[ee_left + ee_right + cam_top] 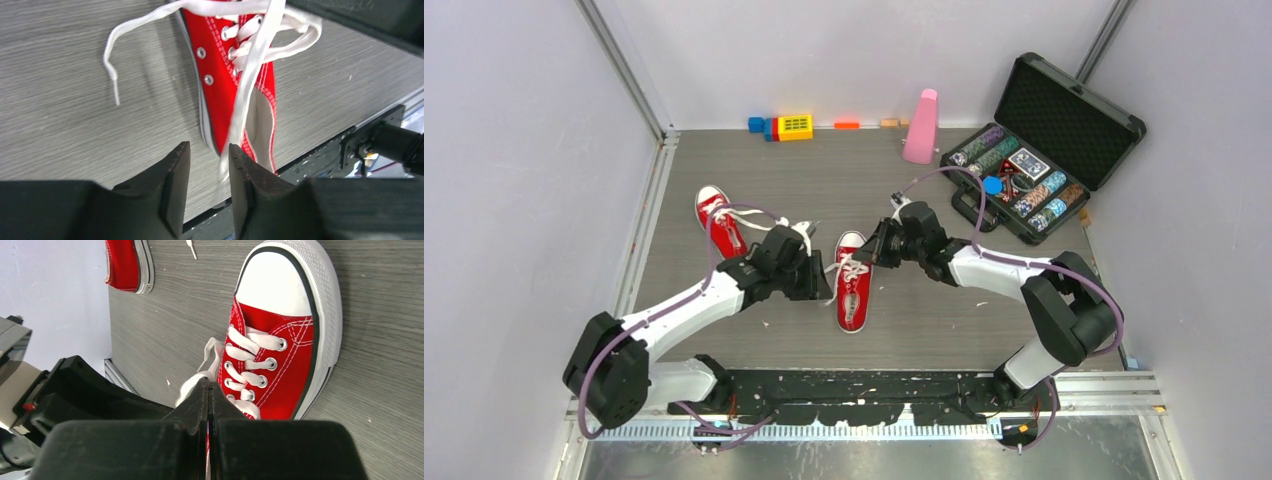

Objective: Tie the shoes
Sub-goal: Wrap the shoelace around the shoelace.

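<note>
Both grippers are hovering over 1 red canvas shoe (854, 285) lying mid-table.
Right gripper (208, 383) is pinching its flat white lace (189, 386); left gripper (207, 150) is gaping; hinged black case (1064, 120) is holding chips (1036, 200).

The left arm (686, 303) and right arm (1001, 270) are showing white link shells, black joints, and purple cables (945, 169) looping alongside.

So the top cam sits high up behind the arm bases, tilted down over the whole surface (924, 330) from a fair way off. The wrist cams are way closer and lower, one peeking past the left end effector (209, 147), the other past the right end effector (208, 387). All three catch the middle shoe (855, 300): the left cam looks at it from the heel end, the right from the toe end.
</note>
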Controlling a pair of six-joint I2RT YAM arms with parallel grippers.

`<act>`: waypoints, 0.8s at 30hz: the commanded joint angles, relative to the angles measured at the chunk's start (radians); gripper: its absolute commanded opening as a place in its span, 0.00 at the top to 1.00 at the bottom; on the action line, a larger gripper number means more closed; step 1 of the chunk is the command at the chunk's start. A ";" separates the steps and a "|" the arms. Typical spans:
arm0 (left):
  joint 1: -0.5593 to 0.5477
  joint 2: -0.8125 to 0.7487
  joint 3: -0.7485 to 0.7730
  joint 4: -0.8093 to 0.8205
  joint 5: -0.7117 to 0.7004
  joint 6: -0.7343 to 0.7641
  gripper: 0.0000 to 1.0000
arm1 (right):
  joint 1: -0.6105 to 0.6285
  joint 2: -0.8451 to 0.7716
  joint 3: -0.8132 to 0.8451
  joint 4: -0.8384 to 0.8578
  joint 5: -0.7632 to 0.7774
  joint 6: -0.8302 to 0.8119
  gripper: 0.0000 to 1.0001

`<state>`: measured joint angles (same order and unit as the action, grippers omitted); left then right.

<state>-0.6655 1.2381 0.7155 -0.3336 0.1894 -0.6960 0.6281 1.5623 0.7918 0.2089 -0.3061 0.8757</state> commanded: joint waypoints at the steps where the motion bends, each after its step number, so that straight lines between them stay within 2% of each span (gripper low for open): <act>1: 0.005 -0.078 0.018 -0.131 -0.101 0.026 0.56 | 0.013 -0.042 0.001 -0.017 0.033 -0.048 1.00; 5: 0.011 -0.119 0.075 -0.198 -0.173 0.072 0.39 | 0.019 -0.040 0.006 -0.023 0.023 -0.052 1.00; 7: 0.016 -0.127 0.107 -0.212 -0.180 0.104 0.37 | 0.022 -0.039 0.011 -0.027 0.018 -0.056 1.00; 11: 0.036 -0.100 0.149 -0.140 -0.166 0.176 0.38 | 0.027 -0.035 0.016 -0.029 0.012 -0.062 1.00; 17: 0.065 0.053 0.234 0.008 -0.098 0.307 0.40 | 0.028 -0.032 0.016 -0.035 0.006 -0.073 1.00; 21: 0.140 0.193 0.307 0.093 0.071 0.330 0.43 | 0.028 -0.035 0.022 -0.043 0.005 -0.079 1.00; 24: 0.165 0.294 0.373 0.116 0.205 0.412 0.44 | 0.028 -0.037 0.032 -0.054 0.004 -0.087 1.00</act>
<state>-0.5369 1.4437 1.0000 -0.3305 0.1970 -0.4034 0.6506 1.5600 0.7918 0.1516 -0.2977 0.8169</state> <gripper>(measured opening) 0.564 0.020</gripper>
